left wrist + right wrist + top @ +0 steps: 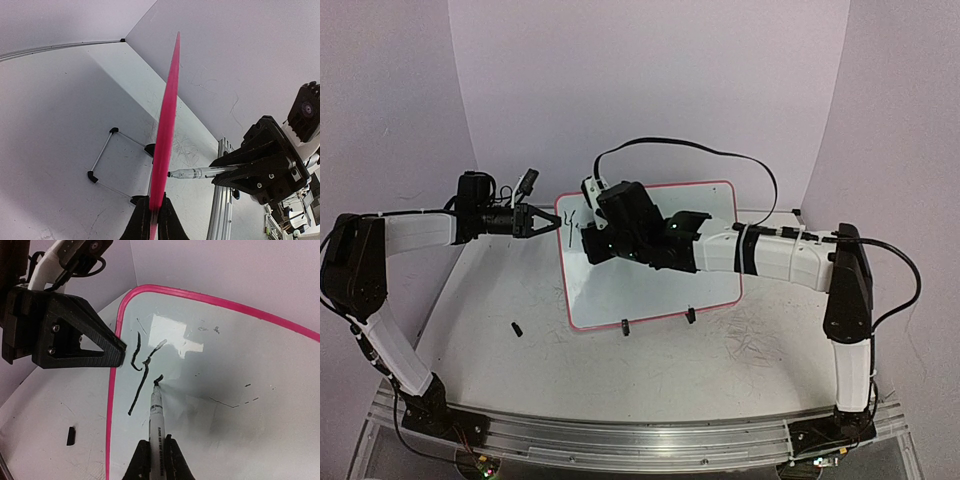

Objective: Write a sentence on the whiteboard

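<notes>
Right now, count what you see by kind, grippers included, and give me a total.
Whiteboard: 1
Marker: 1
Small black piece: 1
Grippers: 2, left gripper and right gripper
Total: 5

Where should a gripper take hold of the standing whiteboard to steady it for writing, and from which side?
Its left rim, approached from the left, edge-on. The whiteboard leans on its stand, the rim is thin enough to pinch, and that leaves the face free for the marker. The left gripper is clamped there.
</notes>
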